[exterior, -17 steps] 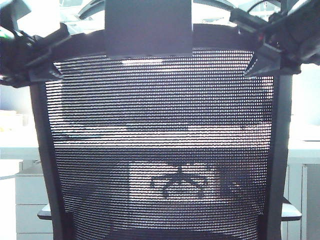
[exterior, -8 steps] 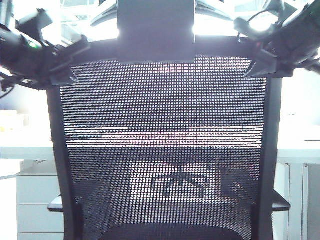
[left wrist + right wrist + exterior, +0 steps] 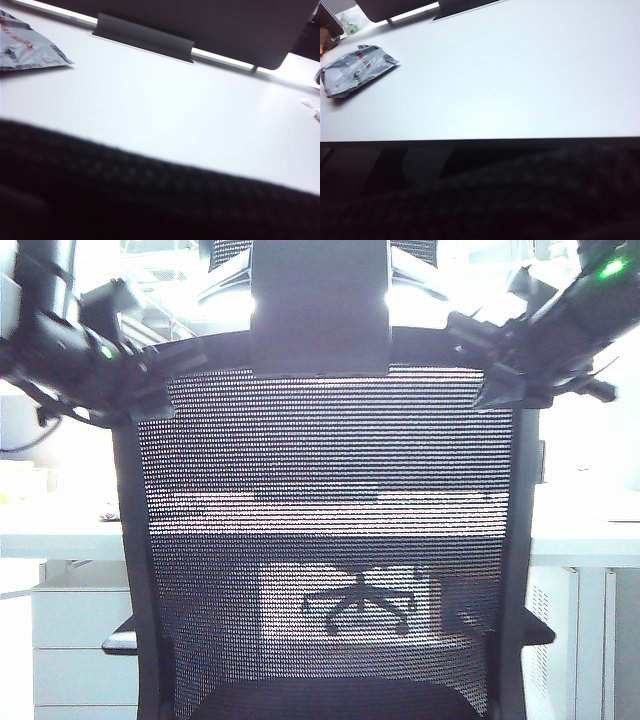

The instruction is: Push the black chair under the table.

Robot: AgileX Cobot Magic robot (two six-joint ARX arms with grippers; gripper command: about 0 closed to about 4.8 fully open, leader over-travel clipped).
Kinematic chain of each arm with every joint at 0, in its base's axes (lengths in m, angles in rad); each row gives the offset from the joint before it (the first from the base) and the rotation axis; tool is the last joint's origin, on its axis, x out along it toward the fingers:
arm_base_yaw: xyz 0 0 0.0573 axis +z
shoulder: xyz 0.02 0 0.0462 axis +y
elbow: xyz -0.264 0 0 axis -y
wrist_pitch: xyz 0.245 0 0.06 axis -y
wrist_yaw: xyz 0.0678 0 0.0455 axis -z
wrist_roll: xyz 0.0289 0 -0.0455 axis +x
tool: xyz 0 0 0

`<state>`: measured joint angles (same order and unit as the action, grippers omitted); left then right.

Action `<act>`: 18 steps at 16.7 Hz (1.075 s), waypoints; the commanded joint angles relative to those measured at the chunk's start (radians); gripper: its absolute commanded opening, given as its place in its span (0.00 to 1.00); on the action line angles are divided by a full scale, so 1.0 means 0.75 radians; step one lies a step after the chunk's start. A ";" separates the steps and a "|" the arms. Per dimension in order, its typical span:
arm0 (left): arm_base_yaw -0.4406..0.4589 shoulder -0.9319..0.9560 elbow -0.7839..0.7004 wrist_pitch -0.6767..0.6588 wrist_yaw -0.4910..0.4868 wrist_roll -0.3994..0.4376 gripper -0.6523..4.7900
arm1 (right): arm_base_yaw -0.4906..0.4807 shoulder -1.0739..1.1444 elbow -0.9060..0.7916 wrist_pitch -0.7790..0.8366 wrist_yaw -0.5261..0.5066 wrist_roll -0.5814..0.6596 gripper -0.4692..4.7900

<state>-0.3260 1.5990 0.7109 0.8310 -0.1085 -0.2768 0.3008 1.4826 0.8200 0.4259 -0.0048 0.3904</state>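
Exterior view has the big black mesh-backed office chair point(image 3: 330, 540) filling our frame, facing the long white desk point(image 3: 585, 530) seen through and beside its mesh. Our left gripper point(image 3: 150, 380) sits at the backrest's upper left corner, our right gripper point(image 3: 495, 380) at the upper right. We can't tell if either's spread or clamped. Crumpled grey plastic pouch point(image 3: 355, 70) lies on the desktop.

We see the black chair point(image 3: 330, 540) with a see-through woven mesh back inside a smooth, solid matt frame. The table point(image 3: 520, 70) has a smooth white top with a faint sheen. On it lies a crinkled grey pouch point(image 3: 355, 70), plastic-looking and slightly glossy.

The left gripper point(image 3: 150, 380) and right gripper point(image 3: 500, 380), at the chair's upper corners, look like matt black plastic.
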 commanded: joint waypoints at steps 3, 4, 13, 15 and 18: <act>0.013 0.114 0.128 0.052 0.037 0.021 0.11 | -0.014 0.096 0.150 0.126 -0.022 -0.033 0.08; 0.019 0.140 0.154 0.053 0.041 0.022 0.11 | -0.014 0.119 0.171 0.126 -0.022 -0.035 0.08; 0.218 0.284 0.324 0.074 0.201 0.020 0.11 | -0.079 0.345 0.360 0.121 -0.091 -0.038 0.08; 0.230 0.344 0.414 0.050 0.211 0.021 0.11 | -0.079 0.396 0.427 0.096 -0.091 -0.040 0.08; 0.230 0.388 0.535 -0.010 0.223 0.025 0.11 | -0.079 0.418 0.475 0.087 -0.091 -0.043 0.08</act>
<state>-0.1616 1.8950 1.0904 0.7708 0.0769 -0.2619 0.2539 1.8011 1.1587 0.4286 -0.1162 0.3634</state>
